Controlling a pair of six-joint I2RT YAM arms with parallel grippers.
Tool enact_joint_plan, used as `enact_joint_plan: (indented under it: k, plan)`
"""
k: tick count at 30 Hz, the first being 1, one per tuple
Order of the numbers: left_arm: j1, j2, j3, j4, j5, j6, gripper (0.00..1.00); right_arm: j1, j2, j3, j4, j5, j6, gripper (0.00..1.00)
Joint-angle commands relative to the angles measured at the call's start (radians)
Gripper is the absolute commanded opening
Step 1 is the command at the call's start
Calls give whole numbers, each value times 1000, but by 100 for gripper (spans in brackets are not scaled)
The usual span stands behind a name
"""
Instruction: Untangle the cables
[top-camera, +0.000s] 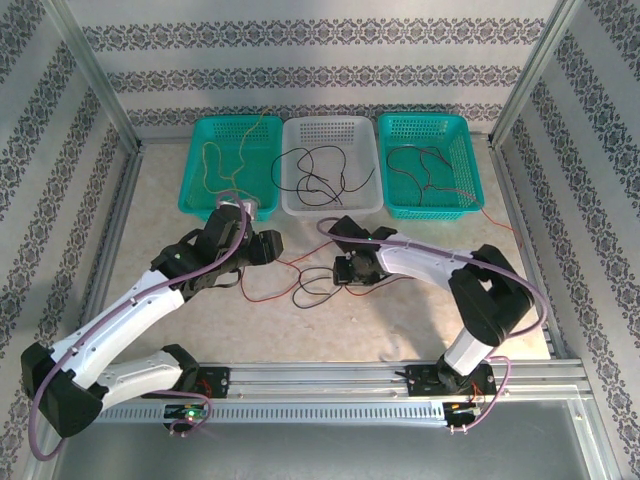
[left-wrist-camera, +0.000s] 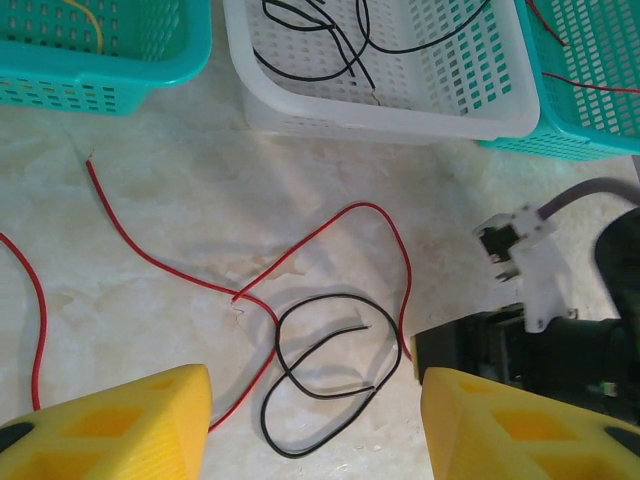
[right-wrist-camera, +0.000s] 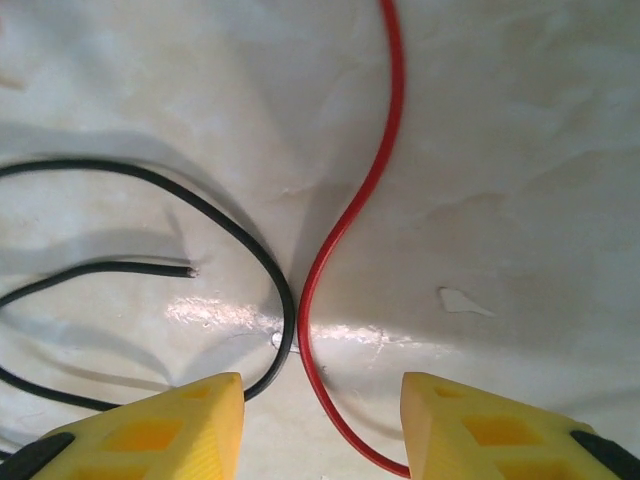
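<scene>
A black cable (left-wrist-camera: 277, 330) lies in a double loop on the table, with a red cable (left-wrist-camera: 372, 205) arching round it and another crossing its left side. My left gripper (left-wrist-camera: 315, 385) hovers open above them, its yellow fingers well apart and holding nothing. My right gripper (right-wrist-camera: 322, 385) is down at the table, open. The black cable (right-wrist-camera: 288, 312) and red cable (right-wrist-camera: 396, 100) run side by side, almost touching, into the gap between its fingers. From above, the left gripper (top-camera: 266, 246) and right gripper (top-camera: 346, 270) flank the tangle (top-camera: 310, 288).
Three baskets line the back: a teal one (top-camera: 196, 190) with a yellow cable (top-camera: 213, 160), a white one (top-camera: 292, 195) with black cables, and a teal one (top-camera: 470, 190) with red and black cables. Metal frame posts and a rail border the table.
</scene>
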Motion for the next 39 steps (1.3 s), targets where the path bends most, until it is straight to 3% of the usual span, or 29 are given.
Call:
enact_joint_plan:
  k: [1, 7, 17, 30, 39]
  plan:
    - [-4, -27, -32, -24, -21, -28, 58, 17, 38, 13, -43, 12, -43, 44]
    - [-4, -29, -34, -23, -8, -34, 57, 13, 32, -44, -3, -14, -9, 34]
    - [0, -4, -22, 3, 16, -35, 56, 15, -53, -60, -29, -1, 9, 0]
    - [-1, 66, 6, 72, 79, -66, 53, 25, -474, 55, -115, 16, 32, 0]
    - [-2, 103, 38, 80, 103, -63, 52, -80, -522, 472, -306, 69, -91, 0]
